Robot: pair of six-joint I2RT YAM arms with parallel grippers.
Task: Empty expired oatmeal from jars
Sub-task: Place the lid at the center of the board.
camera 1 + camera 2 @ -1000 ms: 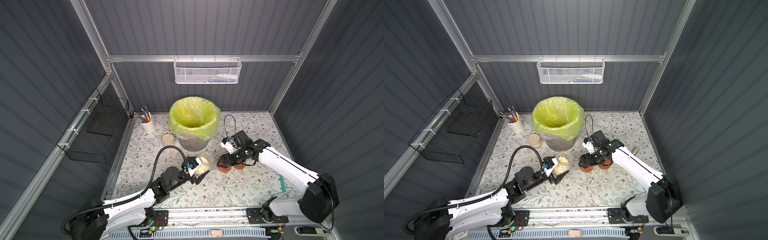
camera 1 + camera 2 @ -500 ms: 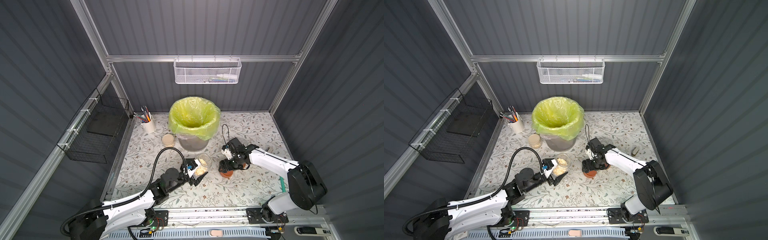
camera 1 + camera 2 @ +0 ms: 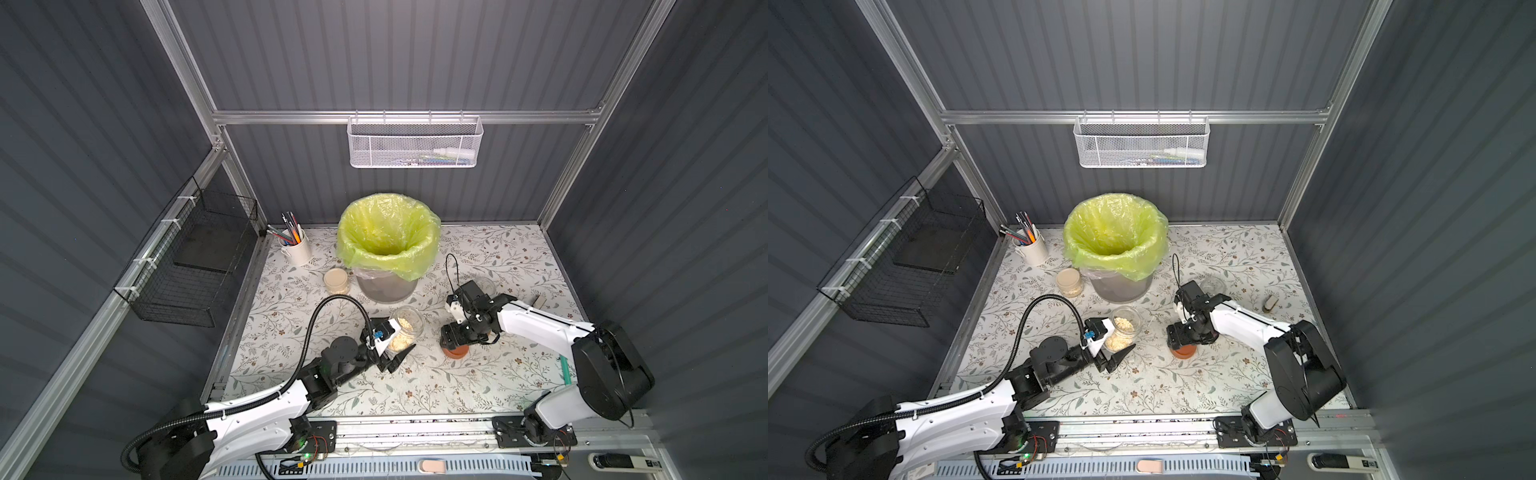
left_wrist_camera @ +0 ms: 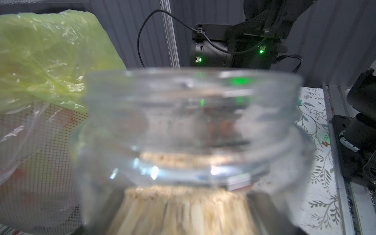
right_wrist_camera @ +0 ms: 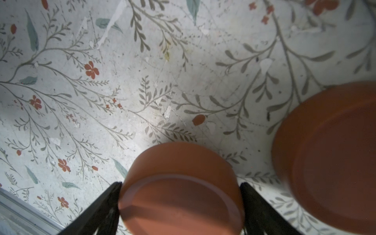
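Observation:
My left gripper [image 3: 400,344] is shut on an open glass jar [image 3: 409,325] with pale oatmeal [image 3: 405,323] in it, just in front of the bin. In the left wrist view this jar [image 4: 191,126] fills the frame, blurred, oatmeal [image 4: 183,209] at its base. My right gripper [image 5: 180,185] is shut on a terracotta lid [image 5: 179,203], low over the table. A second terracotta lid [image 5: 329,154] lies beside it. In both top views one lid [image 3: 455,352] [image 3: 1183,352] shows under the gripper. A cream-lidded jar [image 3: 336,281] stands left of the bin. An empty open jar [image 3: 484,286] stands behind the right arm.
The grey bin with a yellow-green bag [image 3: 388,239] stands at the back centre. A white pen cup [image 3: 296,250] is at the back left. A small object [image 3: 539,301] and a green stick [image 3: 564,369] lie on the right side. Wire baskets hang on the walls.
The right arm has moved down, and its gripper with the lid has sunk close to the table, now covering the second lid in the top views. The left arm has stayed still.

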